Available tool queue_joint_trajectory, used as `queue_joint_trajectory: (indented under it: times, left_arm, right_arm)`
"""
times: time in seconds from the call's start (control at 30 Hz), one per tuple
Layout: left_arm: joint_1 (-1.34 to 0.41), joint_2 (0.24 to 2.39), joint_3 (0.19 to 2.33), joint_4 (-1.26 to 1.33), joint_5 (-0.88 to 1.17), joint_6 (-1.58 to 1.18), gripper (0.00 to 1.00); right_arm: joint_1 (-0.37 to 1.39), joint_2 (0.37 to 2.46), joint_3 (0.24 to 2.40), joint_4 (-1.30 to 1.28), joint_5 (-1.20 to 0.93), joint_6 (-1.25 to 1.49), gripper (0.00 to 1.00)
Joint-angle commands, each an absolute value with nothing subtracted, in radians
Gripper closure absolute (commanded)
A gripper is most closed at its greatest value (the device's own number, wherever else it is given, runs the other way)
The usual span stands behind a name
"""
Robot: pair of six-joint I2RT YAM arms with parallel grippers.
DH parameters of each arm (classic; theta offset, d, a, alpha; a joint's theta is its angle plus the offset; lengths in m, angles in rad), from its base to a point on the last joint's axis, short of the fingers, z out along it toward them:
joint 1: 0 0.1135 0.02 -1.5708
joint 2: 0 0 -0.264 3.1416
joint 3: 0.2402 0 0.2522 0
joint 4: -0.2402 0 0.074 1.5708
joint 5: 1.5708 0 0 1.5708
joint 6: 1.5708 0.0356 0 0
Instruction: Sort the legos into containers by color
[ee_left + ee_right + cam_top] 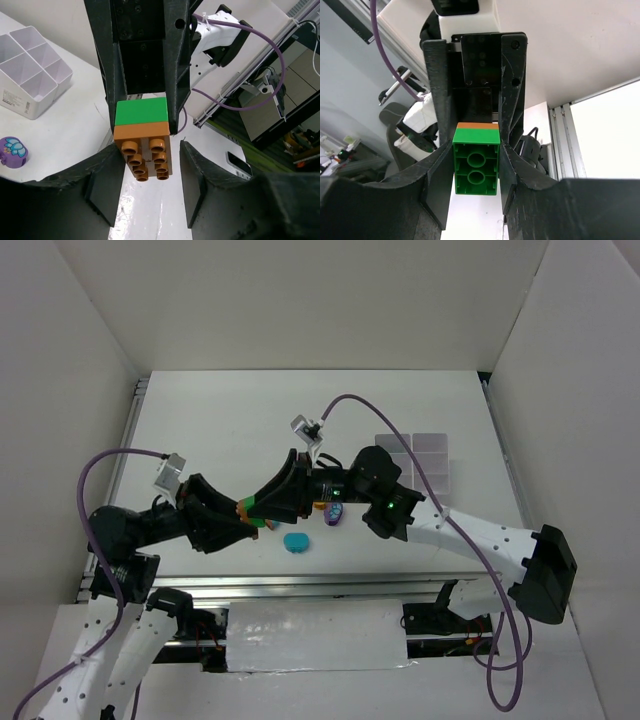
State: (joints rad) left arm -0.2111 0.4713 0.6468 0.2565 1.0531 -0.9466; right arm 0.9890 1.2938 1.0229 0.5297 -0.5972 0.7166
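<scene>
1. We see the orange brick [144,132] and the green brick [476,167] pressed together as one stack. The stack is held in the air between the two arms, above the near part of the bench [220,420]. While the two are joined, neither can go to a compartment by colour, so we judge the step in hand is pulling them apart.
2. The left claw [150,146] is closing on the orange brick, whose studs face its wrist camera. The right claw [476,150] is clenched on the green brick, whose hollow underside faces its own camera.
3. Each claw grips or is closing on flat side walls and meets the other head-on. We think this lets the arms draw straight back along the line of the studs.
4. The fingers of each claw reach close to the other brick. If they overlap the seam, the halves may not part cleanly.
5. The tray [20,102] stands well off to the right, and the compartments we can see look bare.
6. A purple piece [12,152] lies on the bench just beside the claws. A teal piece [296,541] lies nearer the arm bases. Both wait their turn.
</scene>
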Motion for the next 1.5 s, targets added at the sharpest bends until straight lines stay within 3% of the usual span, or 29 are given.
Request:
queue_joint_trajectory:
  times: [0.0,0.07,0.1,0.17,0.23,0.57,0.8,0.9,1.03,1.07,1.1,1.17,1.23,1.47]
  left_arm:
    - [-0.215,0.449,0.655,0.296,1.095,-0.936,0.43]
    - [-0.215,0.442,0.657,0.295,1.103,-0.933,0.52]
    - [-0.215,0.44,0.657,0.296,1.104,-0.933,0.65]
    - [-0.215,0.44,0.664,0.293,1.104,-0.927,0.78]
    - [-0.215,0.446,0.67,0.284,1.104,-0.922,1.0]
    - [-0.215,0.476,0.675,0.239,1.085,-0.871,1.0]
    - [-0.215,0.482,0.703,0.19,1.045,-0.815,1.0]
    - [-0.215,0.501,0.761,0.007,0.959,-0.717,1.0]
    - [-0.215,0.561,0.915,-0.386,0.63,-0.452,1.0]
    - [-0.215,0.586,0.931,-0.479,0.459,-0.425,1.0]
    - [-0.216,0.594,0.936,-0.507,0.368,-0.41,1.0]
    - [-0.216,0.604,0.905,-0.531,0.152,-0.425,1.0]
    - [-0.215,0.632,0.906,-0.578,0.082,-0.44,1.0]
    - [-0.215,0.652,0.89,-0.571,0.089,-0.443,1.0]
  right_arm:
    - [0.989,1.301,1.078,0.581,-0.569,0.696,1.0]
    - [0.989,1.305,1.088,0.571,-0.572,0.692,1.0]
    - [0.991,1.305,1.088,0.572,-0.574,0.69,1.0]
    - [0.992,1.307,1.089,0.574,-0.583,0.693,1.0]
    - [0.989,1.31,1.095,0.575,-0.6,0.692,1.0]
    - [0.861,1.183,1.002,0.459,-0.845,0.528,1.0]
    - [0.735,1.094,0.931,0.333,-0.848,0.482,1.0]
    - [0.7,1.062,0.943,0.135,-0.615,0.411,1.0]
    - [0.66,1.09,0.991,-0.128,0.097,0.469,1.0]
    - [0.649,1.107,1.017,-0.215,0.346,0.497,1.0]
    - [0.638,1.129,1.031,-0.248,0.429,0.499,1.0]
    - [0.586,1.184,1.067,-0.303,0.564,0.496,1.0]
    - [0.545,1.23,1.095,-0.33,0.6,0.494,1.0]
    - [0.367,1.38,1.244,-0.438,0.627,0.549,1.0]
